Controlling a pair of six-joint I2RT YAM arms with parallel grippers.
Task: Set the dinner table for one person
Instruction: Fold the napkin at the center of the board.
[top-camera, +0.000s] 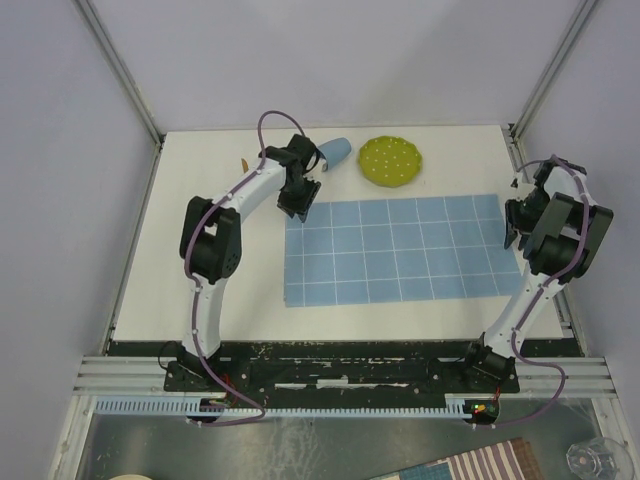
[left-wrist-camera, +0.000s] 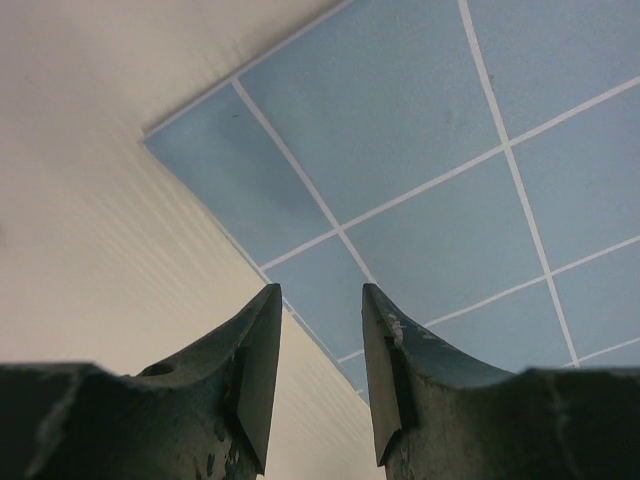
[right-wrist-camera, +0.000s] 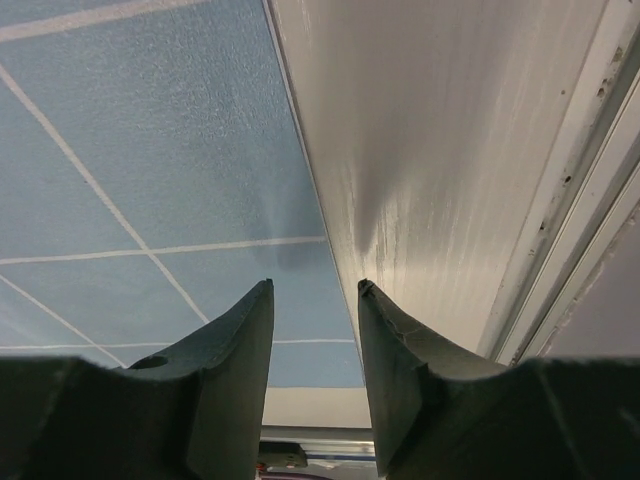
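Note:
The white dinner table (top-camera: 220, 280) bears a light-blue cloth with a white grid (top-camera: 400, 250), laid flat in its middle. My left gripper (top-camera: 297, 207) hangs open and empty over the cloth's far left corner; in the left wrist view the gripper (left-wrist-camera: 320, 295) straddles the cloth's (left-wrist-camera: 420, 130) edge above the table (left-wrist-camera: 100, 200). My right gripper (top-camera: 513, 228) is open and empty over the cloth's right edge; in the right wrist view the gripper (right-wrist-camera: 315, 290) sits above the cloth (right-wrist-camera: 150, 150) and bare table (right-wrist-camera: 450, 150).
A green dotted plate (top-camera: 390, 160) sits at the back centre. A light-blue cup (top-camera: 335, 152) lies on its side left of it. A small brown item (top-camera: 244, 162) lies at the back left. Frame posts and grey walls ring the table.

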